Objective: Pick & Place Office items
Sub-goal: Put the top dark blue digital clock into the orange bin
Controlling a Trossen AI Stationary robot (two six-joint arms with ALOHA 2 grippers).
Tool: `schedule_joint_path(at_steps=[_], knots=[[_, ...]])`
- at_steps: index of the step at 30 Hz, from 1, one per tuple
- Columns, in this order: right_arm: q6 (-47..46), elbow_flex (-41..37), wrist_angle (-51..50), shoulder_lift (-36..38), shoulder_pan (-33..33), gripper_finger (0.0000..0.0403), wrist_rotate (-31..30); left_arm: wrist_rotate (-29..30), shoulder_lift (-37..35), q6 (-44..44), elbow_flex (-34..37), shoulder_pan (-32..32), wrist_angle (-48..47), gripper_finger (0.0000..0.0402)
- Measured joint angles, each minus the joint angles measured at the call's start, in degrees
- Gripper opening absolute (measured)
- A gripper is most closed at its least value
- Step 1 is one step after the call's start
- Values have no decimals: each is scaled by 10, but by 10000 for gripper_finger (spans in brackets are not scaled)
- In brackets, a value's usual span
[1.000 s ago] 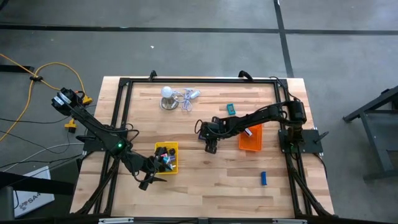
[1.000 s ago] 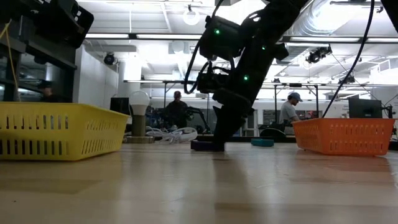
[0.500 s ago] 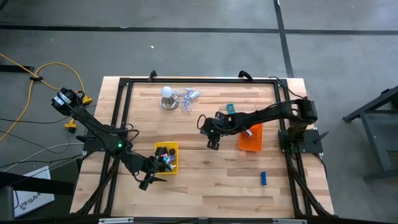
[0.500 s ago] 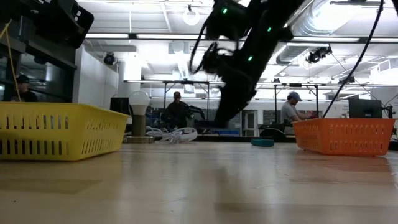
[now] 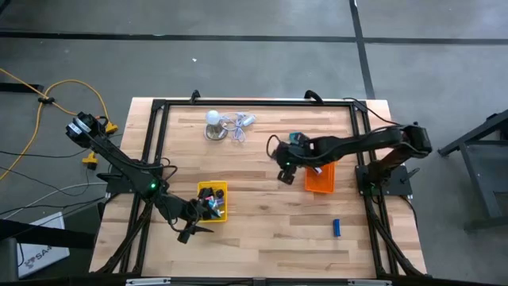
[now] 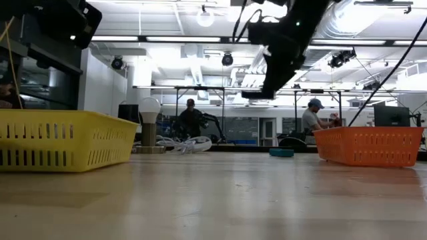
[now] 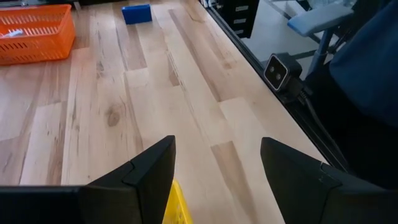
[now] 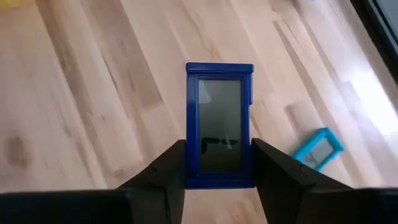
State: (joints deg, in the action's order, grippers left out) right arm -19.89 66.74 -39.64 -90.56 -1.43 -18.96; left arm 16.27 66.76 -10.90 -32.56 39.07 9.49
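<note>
My right gripper (image 5: 286, 175) hangs above the table's middle, just left of the orange tray (image 5: 320, 178), shut on a flat blue office item with a grey window (image 8: 219, 118). A teal item (image 5: 294, 138) lies on the wood beyond it, and a blue block (image 5: 336, 228) lies near the front right. My left gripper (image 5: 194, 229) waits open at the near corner of the yellow tray (image 5: 213, 202), which holds several small items. Nothing is between its fingers. My right gripper pinches the blue item by its two long sides (image 8: 189, 134), at the end nearest the wrist, between its two fingers (image 8: 165, 171). The fingers slant steeply down and lie along the item. It is lifted clear of the table, its free end pointing ahead of the fingers.
A white dome-shaped object (image 5: 213, 119) with a pale cord (image 5: 240, 124) stands at the table's far side. A black frame (image 5: 254, 103) runs round the tabletop. Bare wood (image 5: 262, 230) lies between the two trays. People show in the room behind the table.
My right gripper has risen from the tabletop with the blue item, which is now lifted clear. It has gone toward the table's right edge, up to the orange tray, and its wrist has turned somewhat.
</note>
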Motion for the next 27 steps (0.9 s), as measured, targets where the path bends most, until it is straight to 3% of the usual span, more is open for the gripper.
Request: schedule_joint_path(at_steps=[4, 15, 27], knots=[[-38, -12, -30, 31, -9, 145, -18, 0, 1, 0, 0, 0, 6, 230], [-168, -149, -18, 142, -56, 146, -24, 0, 2, 0, 0, -2, 11, 230], [-354, -246, -58, 217, -159, 146, -58, 0, 2, 0, 0, -2, 14, 230]])
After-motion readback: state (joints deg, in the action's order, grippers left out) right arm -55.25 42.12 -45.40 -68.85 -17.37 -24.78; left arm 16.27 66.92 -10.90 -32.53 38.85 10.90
